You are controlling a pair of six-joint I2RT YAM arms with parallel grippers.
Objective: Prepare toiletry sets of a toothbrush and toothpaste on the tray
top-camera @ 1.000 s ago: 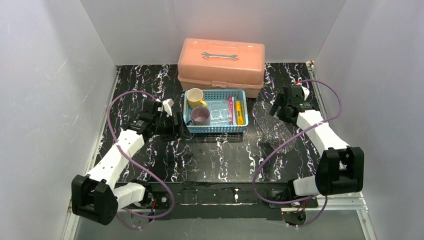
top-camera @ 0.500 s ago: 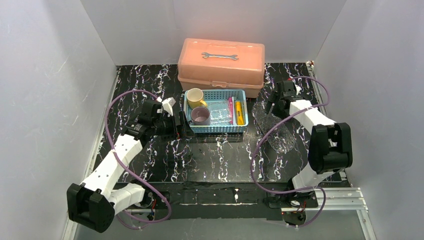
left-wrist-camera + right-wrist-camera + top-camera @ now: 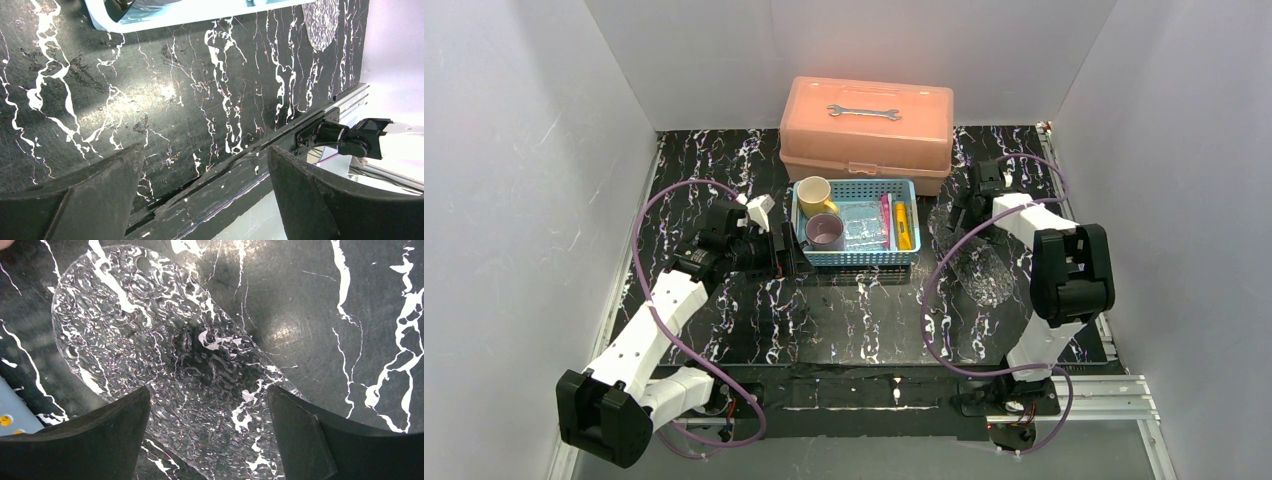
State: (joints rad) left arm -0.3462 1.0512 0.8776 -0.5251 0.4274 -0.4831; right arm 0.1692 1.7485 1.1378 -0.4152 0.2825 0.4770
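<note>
The clear glittery tray [image 3: 976, 262] lies on the black marbled table right of the light-blue mesh basket [image 3: 856, 258]. The basket holds a yellow mug [image 3: 814, 194], a purple mug [image 3: 825, 232], the magenta tube [image 3: 886, 220] and the yellow tube [image 3: 903, 225]. I cannot make out the toothbrushes. My right gripper [image 3: 960, 212] hovers open and empty over the tray's far end; the tray fills the right wrist view [image 3: 170, 360] between my open fingers [image 3: 207, 440]. My left gripper [image 3: 788, 252] is open and empty, just left of the basket, seen in the left wrist view [image 3: 205, 195].
A salmon-pink toolbox [image 3: 866, 135] with a wrench [image 3: 864, 112] on its lid stands behind the basket. White walls close in the table on three sides. The basket's corner [image 3: 150, 20] and the tray's end [image 3: 322, 25] show in the left wrist view.
My right arm has lowered its gripper toward the far end of the tray. My left arm has shifted slightly and stays beside the basket.
</note>
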